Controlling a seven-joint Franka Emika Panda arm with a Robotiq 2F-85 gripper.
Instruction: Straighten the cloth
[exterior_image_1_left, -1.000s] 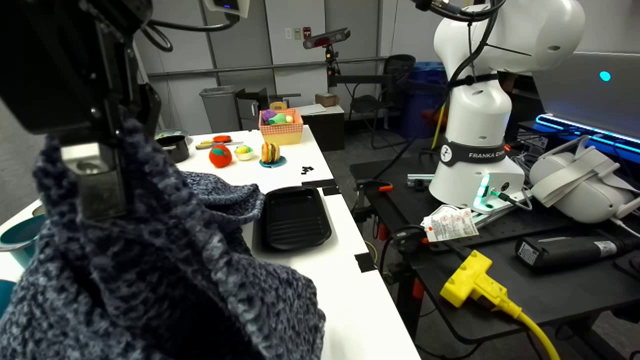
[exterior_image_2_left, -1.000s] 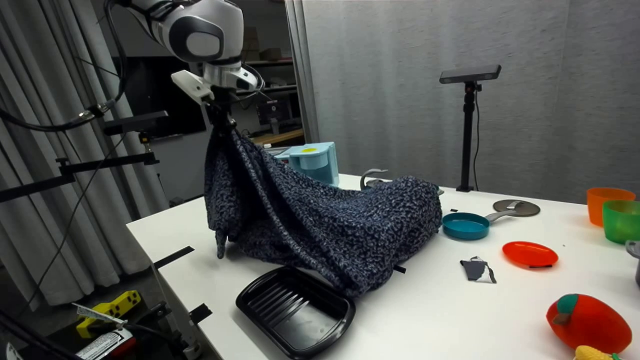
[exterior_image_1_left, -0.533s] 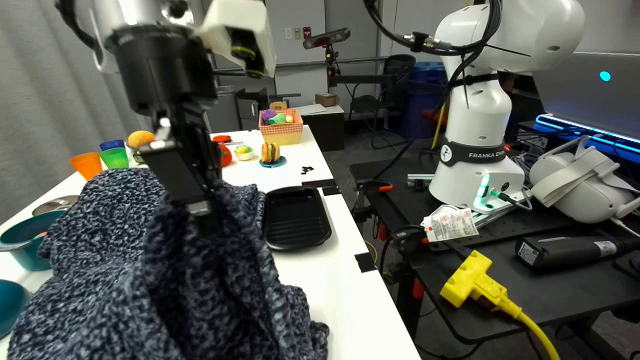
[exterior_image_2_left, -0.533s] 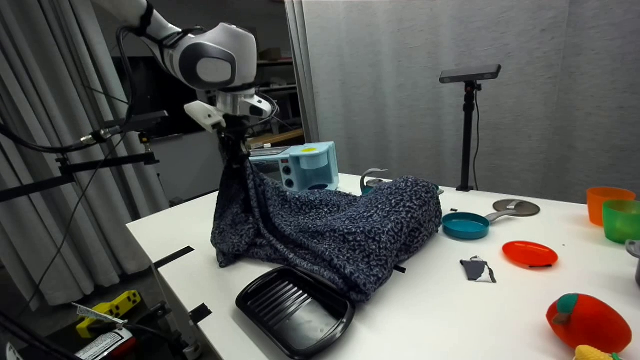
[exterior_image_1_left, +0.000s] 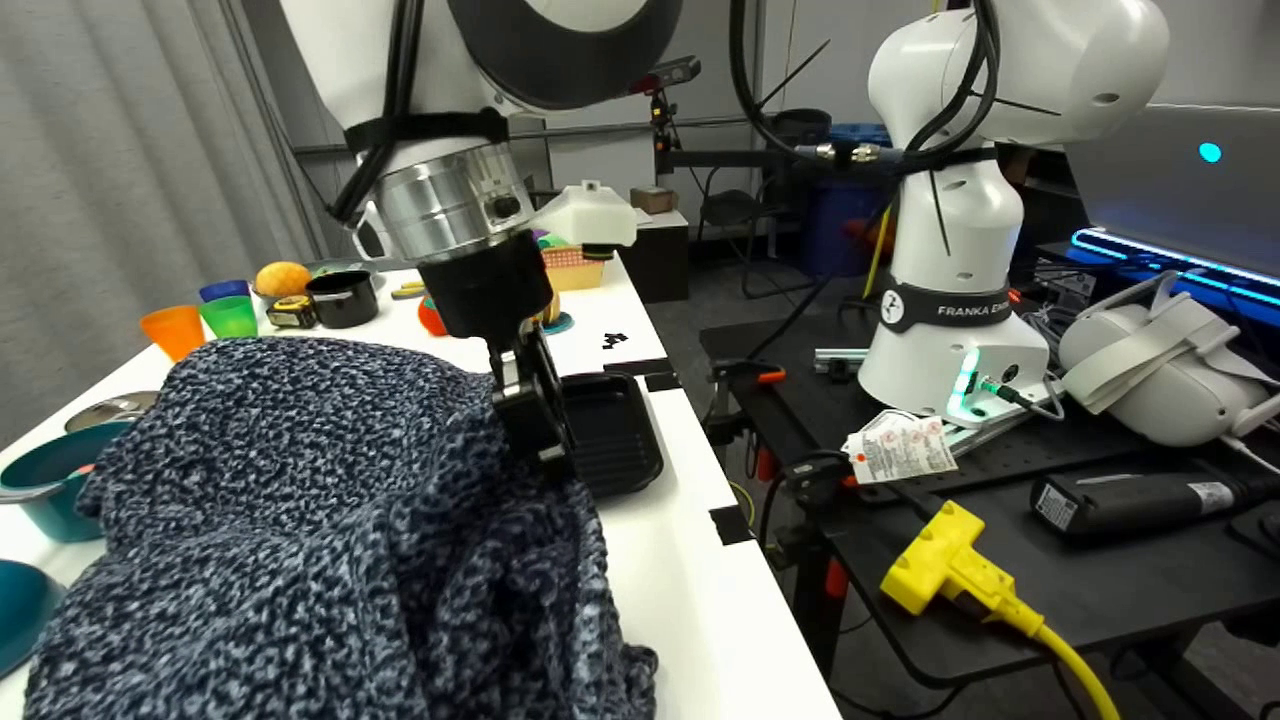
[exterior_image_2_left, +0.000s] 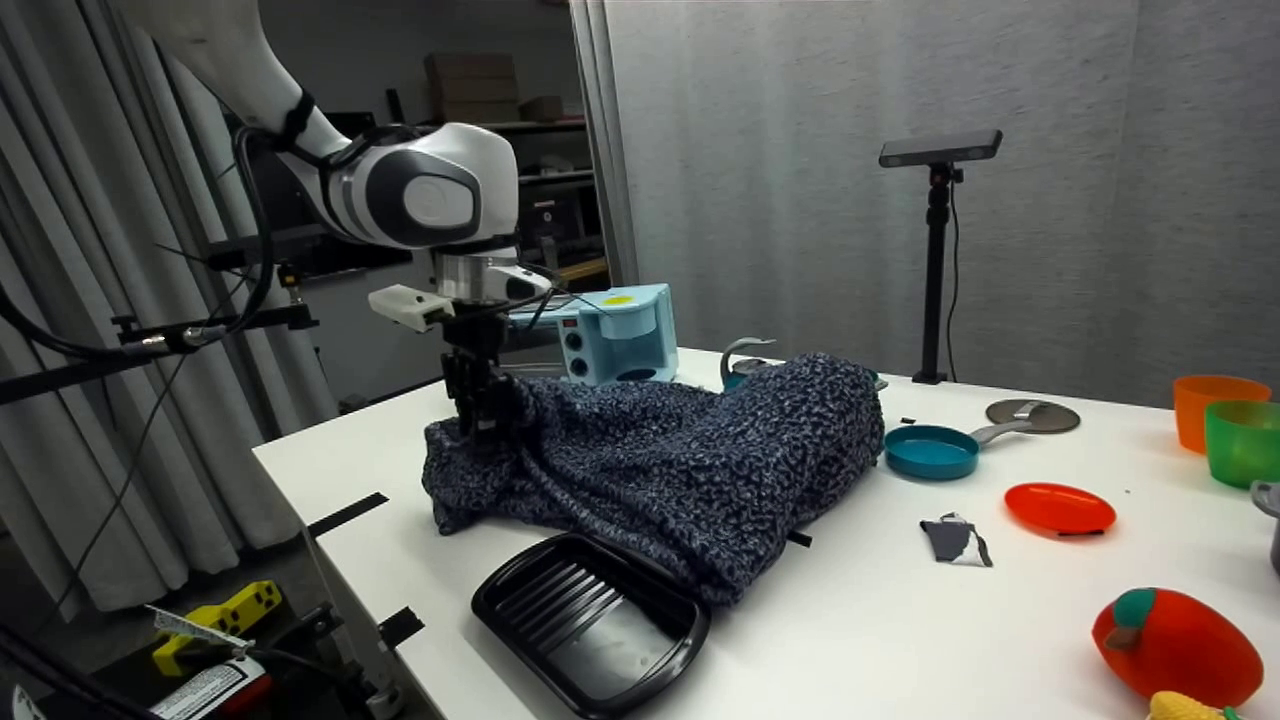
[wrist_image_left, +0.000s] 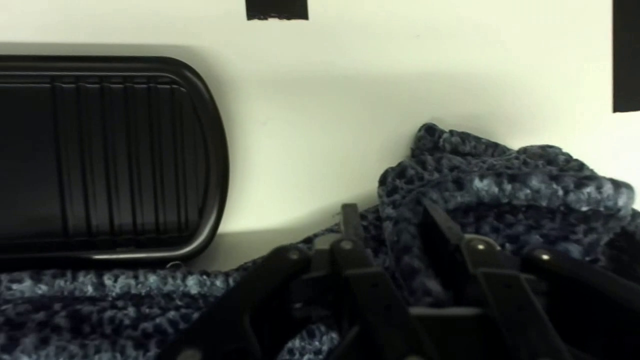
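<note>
See a large, thick, dark navy fabric cloth with dense pale speckles, lying rumpled across a white bench. In an exterior view, notice its tallest hump at the right end, long folds sloping toward the near side, and a low corner at the left. Follow a white, rounded robot arm down to a black two-fingered pincer, set low among bunched folds of the cloth in both exterior views. In the wrist view, make out slim, dark fingers standing apart, with a folded edge of the fabric running between. Take the pincer, then, as parted; cannot be sure, with dark tips against dark fabric, of any touch between the two.

Spot a black, rectangular, round-cornered tray with a ridged floor just beside the near edge of the cloth. On the far side, find a pale blue, boxy appliance with dark knobs, partly hidden. Just to the right of the cloth, see a round, teal, shallow pan with a grey handle, and farther right a flat, oval, bright red plate. At far right, pick out an orange tapered cup behind a green tapered cup.
</note>
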